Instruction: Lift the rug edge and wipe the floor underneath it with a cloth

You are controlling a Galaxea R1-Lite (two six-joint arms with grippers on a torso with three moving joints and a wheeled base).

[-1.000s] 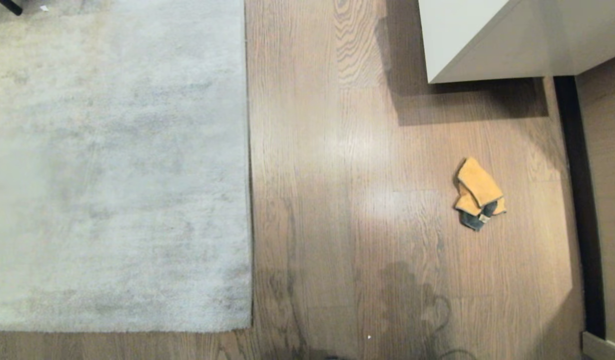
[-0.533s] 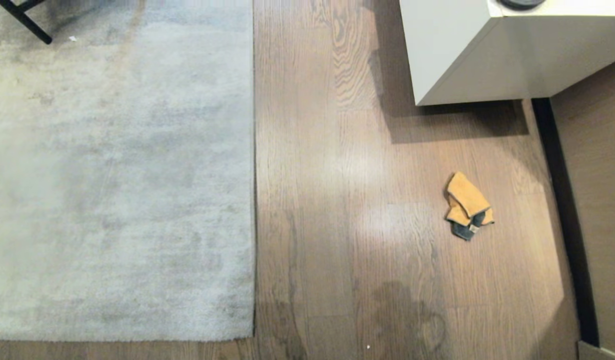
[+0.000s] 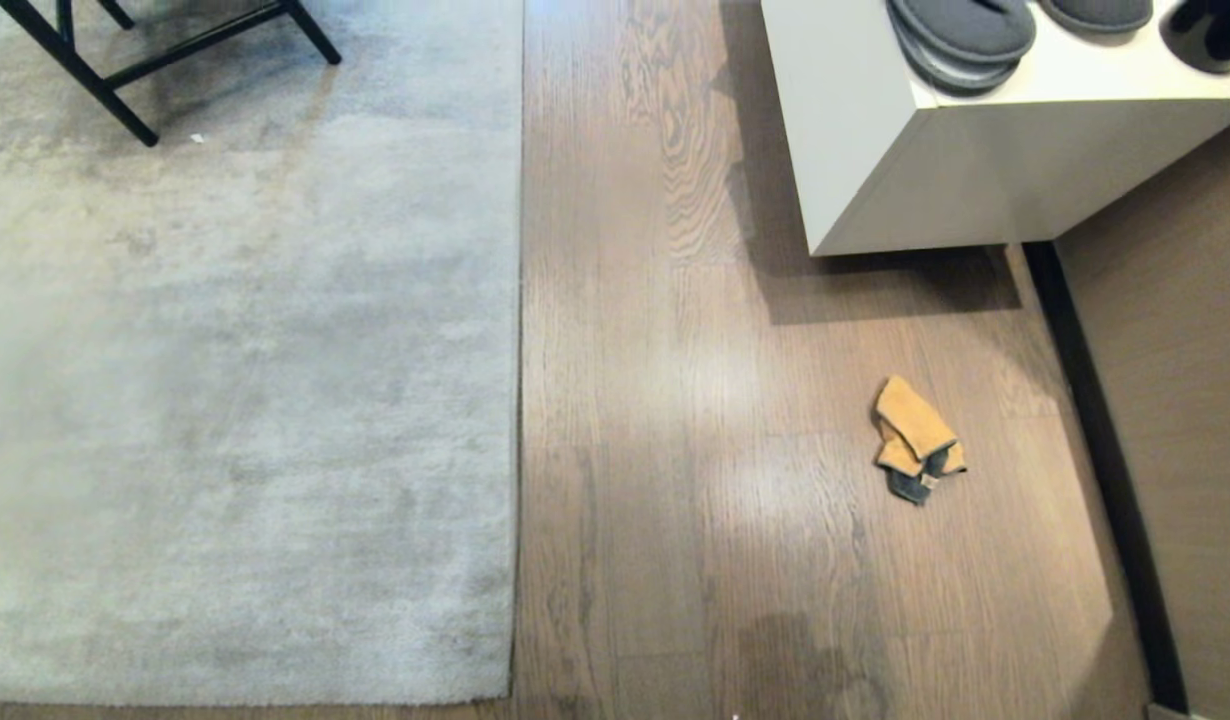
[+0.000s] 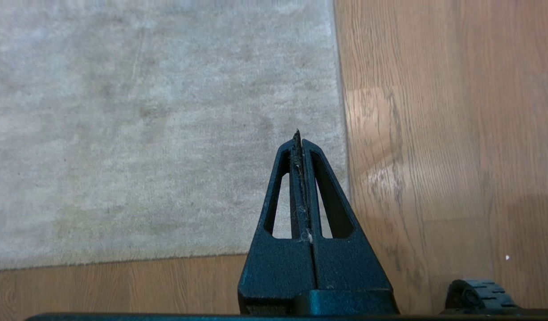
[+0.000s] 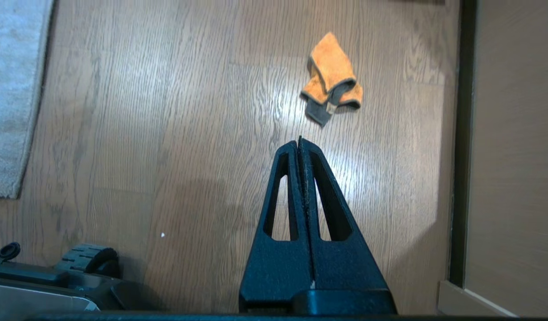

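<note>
Rug edge: straight border of the large pale grey short-pile rug (image 3: 515, 400) lies flat on the floor, its near corner in the left wrist view.
Floor: brown wood-grain planks (image 3: 675, 450), slightly glossy.
Cloth: small crumpled orange-tan rag with a dark grey part (image 3: 915, 440), on the planks well apart from the rug (near the dark baseboard).
Left gripper (image 4: 298, 138): above the rug corner, jaws pressed together, empty.
Right gripper (image 5: 299, 142): above bare planks near the cloth, jaws pressed together, empty.
Cabinet: white box (image 3: 935, 180) with grey slippers (image 3: 960, 35) on top.
</note>
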